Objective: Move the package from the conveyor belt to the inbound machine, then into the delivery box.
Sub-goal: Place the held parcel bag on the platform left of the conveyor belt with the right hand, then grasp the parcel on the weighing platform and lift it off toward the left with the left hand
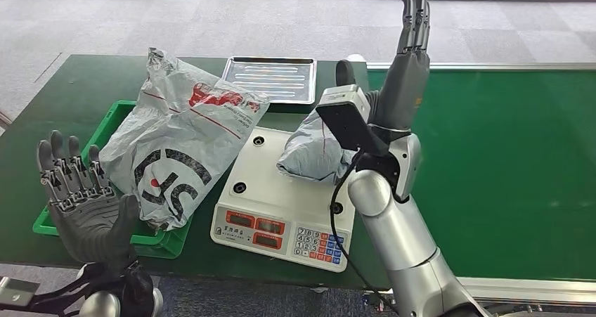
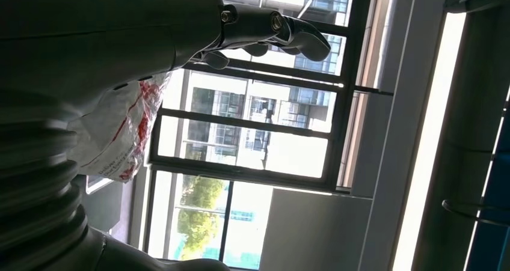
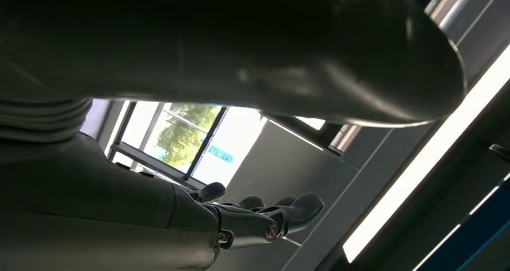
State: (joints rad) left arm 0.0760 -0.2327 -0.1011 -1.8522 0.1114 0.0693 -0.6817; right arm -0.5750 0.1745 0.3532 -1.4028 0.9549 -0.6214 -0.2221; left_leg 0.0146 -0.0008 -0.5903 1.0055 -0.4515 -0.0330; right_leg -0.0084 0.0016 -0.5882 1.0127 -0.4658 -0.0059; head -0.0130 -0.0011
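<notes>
The grey package point(image 1: 316, 152) lies on the platform of the inbound machine point(image 1: 274, 190), a white weighing scale with a keypad, at the platform's far right corner. Its long axis runs roughly from the scale's centre toward the conveyor belt point(image 1: 506, 162), the green band on the robot's right.

The right hand point(image 1: 404, 78) is the nearer one. It stands just beside the package on the belt side, palm upright, fingers point(image 1: 415, 15) straight and pointing up, holding nothing. The package lies to the left of this hand and below the fingertips; whether the palm touches the package cannot be told, as the wrist camera housing hides the contact zone.

The left hand point(image 1: 84, 197) hovers well apart from the package, over the near edge of the green delivery box point(image 1: 112, 120), fingers spread wide and empty. A large white bag point(image 1: 176, 141) already lies across that box.

Judgement: the remaining transfer goes leftward from scale to box, so the package must cross the scale platform.
</notes>
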